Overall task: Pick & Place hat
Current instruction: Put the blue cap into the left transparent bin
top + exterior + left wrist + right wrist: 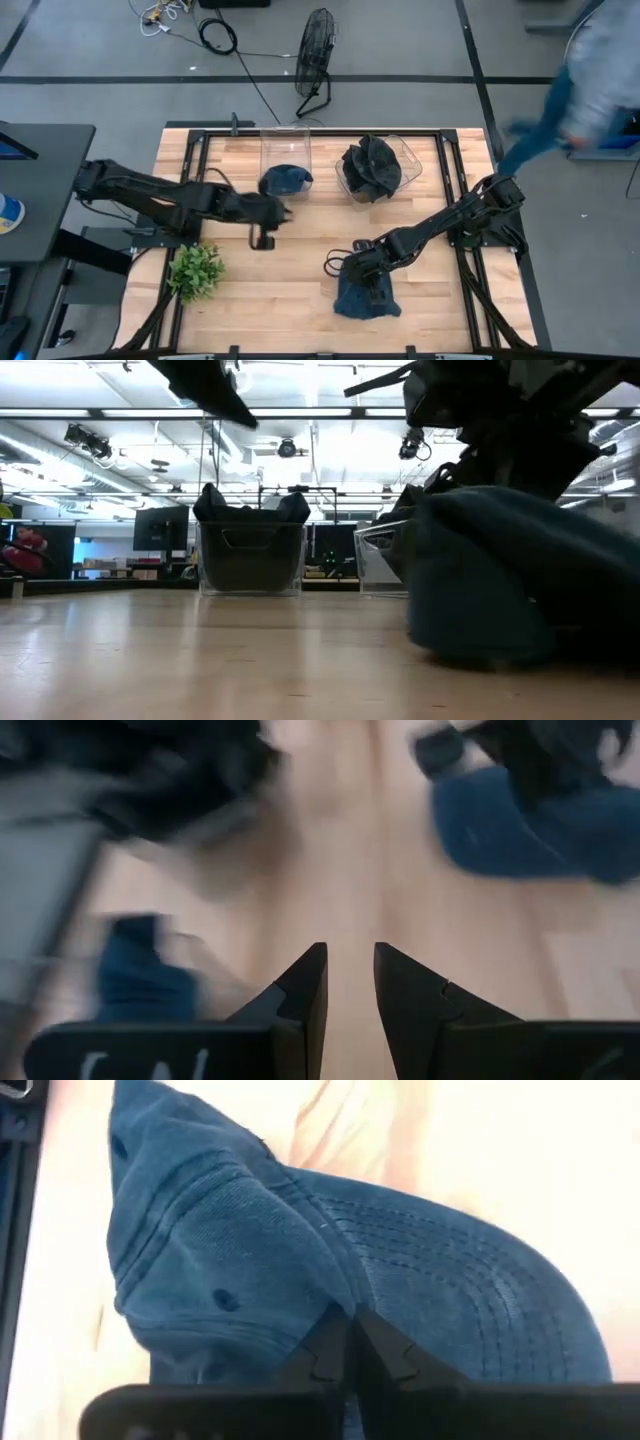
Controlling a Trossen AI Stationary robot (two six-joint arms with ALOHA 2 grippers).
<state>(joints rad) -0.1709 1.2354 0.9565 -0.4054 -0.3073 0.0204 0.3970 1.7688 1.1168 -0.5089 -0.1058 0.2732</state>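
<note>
A blue denim cap (365, 300) lies on the near middle of the wooden table; it fills the right of the low view (500, 580) and the right wrist view (220, 1250). My right gripper (368, 283) is down on it, shut on its cloth. My left gripper (262, 240) hovers over bare wood left of centre, in front of the clear bin, holding nothing. Its fingers (350, 960) stand a narrow gap apart. A second blue cap (287, 180) lies in that bin. My right gripper (350, 1320) pinches a raised fold of the cap's cloth (335, 1295) between its two fingertips, where the crown meets the stitched brim. The fingers come from above, slanting down from the table's right. The cap's underside (480, 655) rests on the table.
Two clear bins stand at the far side: the left one (285, 140) with the blue cap, the right one (410, 160) full of dark hats (370, 165). A small green plant (197, 268) sits near the left edge. A person (590, 70) moves beyond the far right corner.
</note>
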